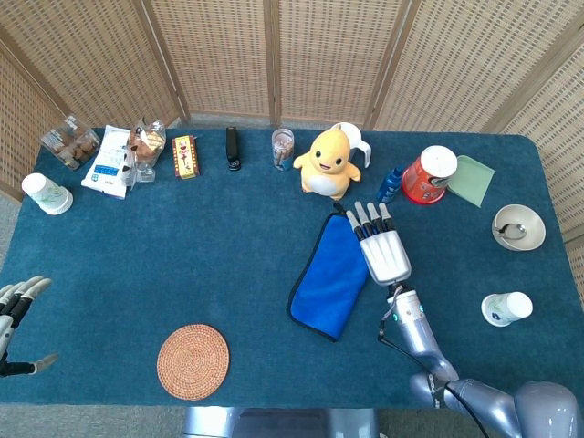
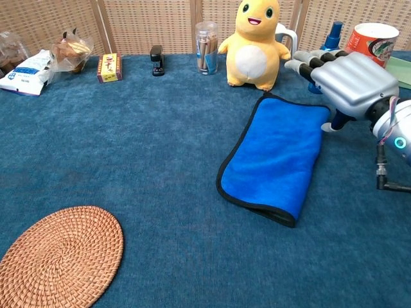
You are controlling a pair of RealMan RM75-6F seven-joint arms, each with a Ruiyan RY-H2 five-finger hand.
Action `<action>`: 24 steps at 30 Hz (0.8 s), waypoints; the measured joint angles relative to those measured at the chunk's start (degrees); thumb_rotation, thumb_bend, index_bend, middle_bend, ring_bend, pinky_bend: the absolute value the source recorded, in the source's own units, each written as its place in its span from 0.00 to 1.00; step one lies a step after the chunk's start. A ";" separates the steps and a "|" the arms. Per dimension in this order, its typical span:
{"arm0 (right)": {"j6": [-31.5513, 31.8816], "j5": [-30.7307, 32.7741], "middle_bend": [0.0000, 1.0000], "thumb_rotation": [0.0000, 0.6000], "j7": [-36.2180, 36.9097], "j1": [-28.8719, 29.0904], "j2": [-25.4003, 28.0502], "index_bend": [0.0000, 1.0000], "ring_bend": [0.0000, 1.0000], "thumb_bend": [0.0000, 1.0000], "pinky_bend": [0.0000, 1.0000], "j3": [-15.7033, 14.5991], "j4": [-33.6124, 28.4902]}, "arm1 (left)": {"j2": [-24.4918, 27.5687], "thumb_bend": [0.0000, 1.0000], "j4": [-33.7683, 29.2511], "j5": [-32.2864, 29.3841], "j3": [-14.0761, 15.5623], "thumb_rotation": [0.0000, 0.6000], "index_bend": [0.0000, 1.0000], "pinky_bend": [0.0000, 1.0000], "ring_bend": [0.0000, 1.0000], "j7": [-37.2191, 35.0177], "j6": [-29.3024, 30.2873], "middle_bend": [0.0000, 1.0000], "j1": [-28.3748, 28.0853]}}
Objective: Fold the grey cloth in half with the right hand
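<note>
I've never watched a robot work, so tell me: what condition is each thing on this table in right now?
Blue cloth: folded, flat on table, not held.
Right hand: open, beside cloth's right edge.
Left hand: open, holding nothing.
Woven mat: lying flat, bare.
Yellow plush: upright.
Red cup: upright, lidded.

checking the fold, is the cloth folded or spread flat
Folded: the cloth lies doubled, two layers showing at its near edge. The right hand is beside it, holding nothing.

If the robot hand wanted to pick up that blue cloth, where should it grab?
Probably the cloth's far right corner, nearest the right hand, pinched from the right. The cloth lies flat and already doubled, so only edges and corners offer purchase.
</note>
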 measured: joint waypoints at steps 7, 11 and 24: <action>-0.32 0.06 0.00 1.00 1.34 0.05 -1.51 0.00 0.00 0.00 0.17 -0.45 2.70 | -0.10 0.12 -0.06 -0.23 -0.06 1.00 0.00 0.00 0.00 0.29 -0.26 0.00 -0.13; -0.33 -0.11 0.00 1.00 1.41 0.08 -1.95 0.00 0.00 0.00 0.17 -0.75 3.22 | -0.07 0.12 -0.10 -0.14 -0.02 1.00 0.00 0.00 0.00 0.25 -0.11 0.00 -0.03; 0.24 -0.21 0.00 1.00 0.82 0.13 -2.98 0.00 0.00 0.00 0.17 -0.67 3.93 | 0.11 0.12 0.13 0.06 -0.01 1.00 0.00 0.00 0.00 -0.38 0.10 0.00 0.05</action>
